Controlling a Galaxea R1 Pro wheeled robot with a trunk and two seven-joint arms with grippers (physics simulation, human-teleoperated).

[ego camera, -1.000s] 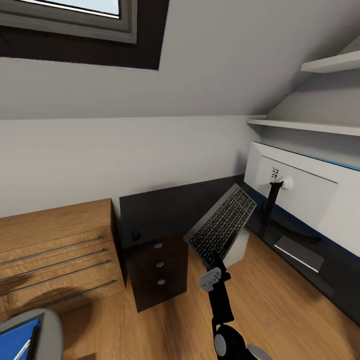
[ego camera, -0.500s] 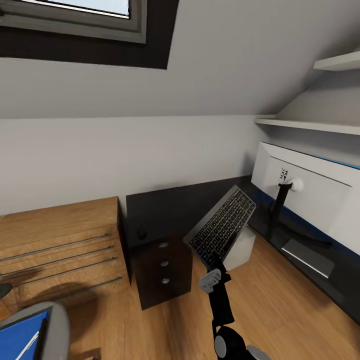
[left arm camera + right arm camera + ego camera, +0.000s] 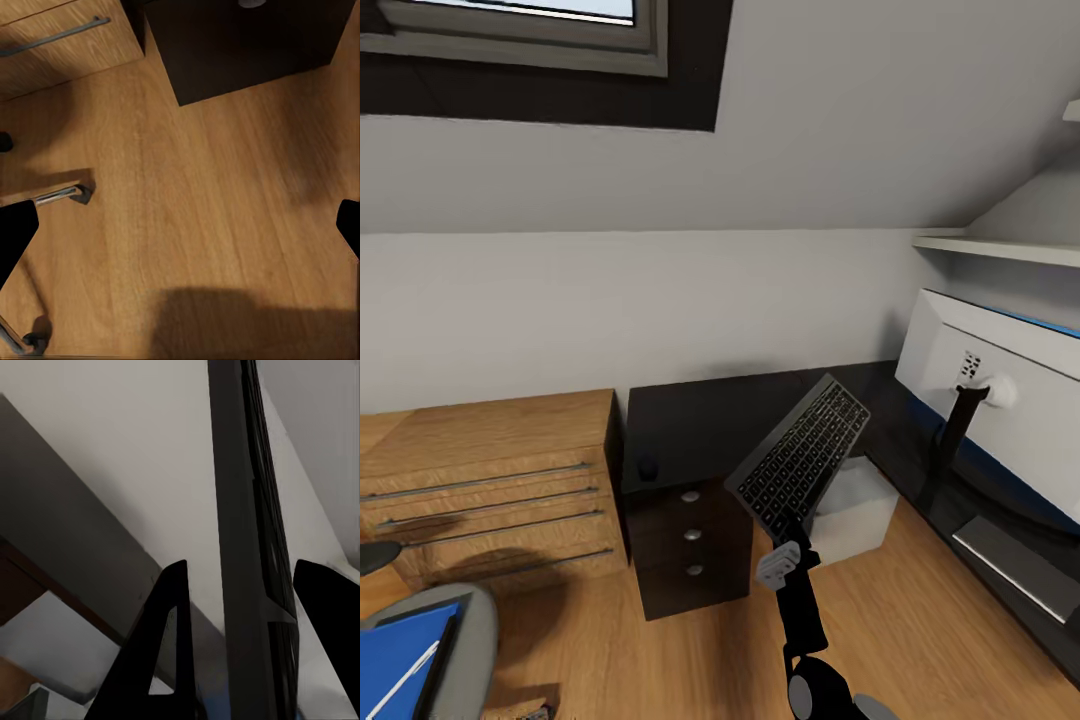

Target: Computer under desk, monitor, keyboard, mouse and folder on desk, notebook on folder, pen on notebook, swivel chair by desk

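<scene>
My right gripper [image 3: 784, 545] is shut on the near end of the keyboard [image 3: 800, 458], which it holds tilted in the air in front of the black desk [image 3: 700, 420]. In the right wrist view the keyboard [image 3: 247, 540] runs edge-on between the fingers [image 3: 166, 637]. The small black mouse [image 3: 648, 467] lies on the desk's left end. The grey computer [image 3: 852, 510] stands under the desk. The monitor [image 3: 1000, 420] stands on the desk at right, its pale back toward me. The blue folder [image 3: 395, 660] with the pen [image 3: 405, 682] lies on the swivel chair [image 3: 468, 640]. My left gripper [image 3: 180, 232] is open over the floor.
A light-wood drawer chest [image 3: 490, 480] stands left of the desk's black drawer unit [image 3: 688, 545]. The chair's metal base leg [image 3: 64, 196] lies on the plank floor [image 3: 210, 195]. A skylight [image 3: 540, 40] is above and a wall shelf [image 3: 1000, 248] at right.
The whole view has shifted: desk, chest and monitor sit further right in the picture, so the camera has turned left. The keyboard stays held in my right gripper.
</scene>
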